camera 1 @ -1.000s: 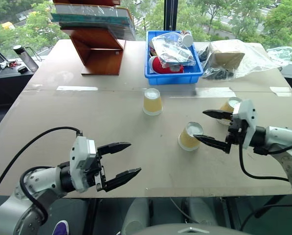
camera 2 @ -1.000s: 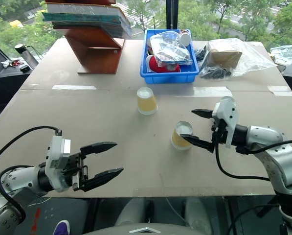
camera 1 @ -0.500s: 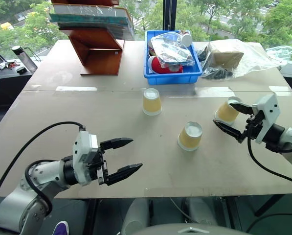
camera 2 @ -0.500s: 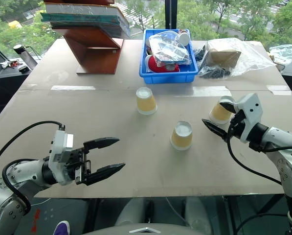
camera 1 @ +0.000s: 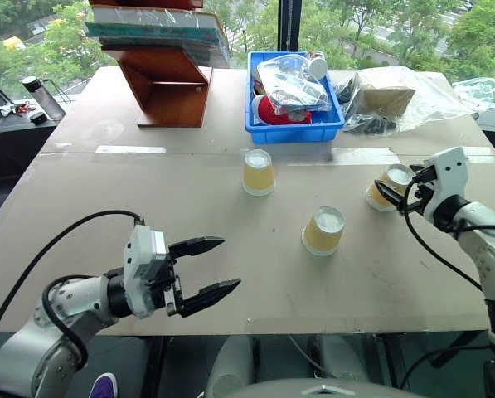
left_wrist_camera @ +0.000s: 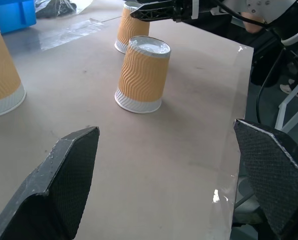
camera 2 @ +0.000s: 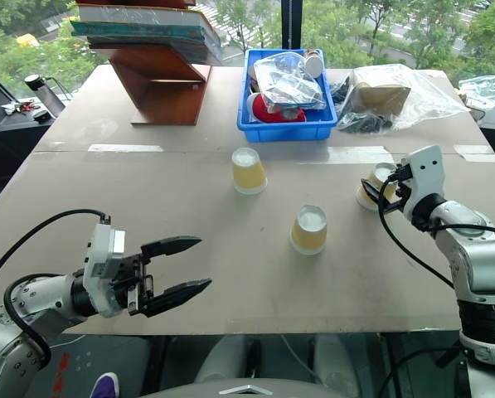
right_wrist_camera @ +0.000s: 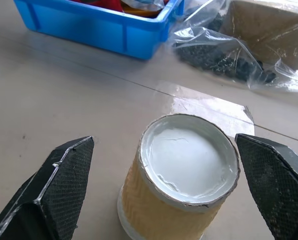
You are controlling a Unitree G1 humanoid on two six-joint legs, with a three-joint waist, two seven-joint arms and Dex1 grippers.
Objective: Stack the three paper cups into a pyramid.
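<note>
Three paper cups stand upside down on the brown table: a far one (camera 1: 258, 172), a middle one (camera 1: 322, 230) and a right one (camera 1: 390, 186). My right gripper (camera 1: 395, 186) is open around the right cup (right_wrist_camera: 181, 175). In the right wrist view its two fingers (right_wrist_camera: 49, 195) stand on either side of that cup with gaps, not touching it. My left gripper (camera 1: 229, 264) is open and empty near the table's front edge, well left of the middle cup (left_wrist_camera: 141, 75), pointing toward it.
A blue bin (camera 1: 293, 128) of packets sits at the back centre. A wooden stand (camera 1: 172, 87) holding books is at the back left, and a plastic bag with a box (camera 1: 388, 95) at the back right. A bottle (camera 1: 41, 98) stands off the table's left side.
My right gripper has swung right and forward, away from the middle cup, and now straddles the right cup. The left gripper and all the cups have stayed put.
</note>
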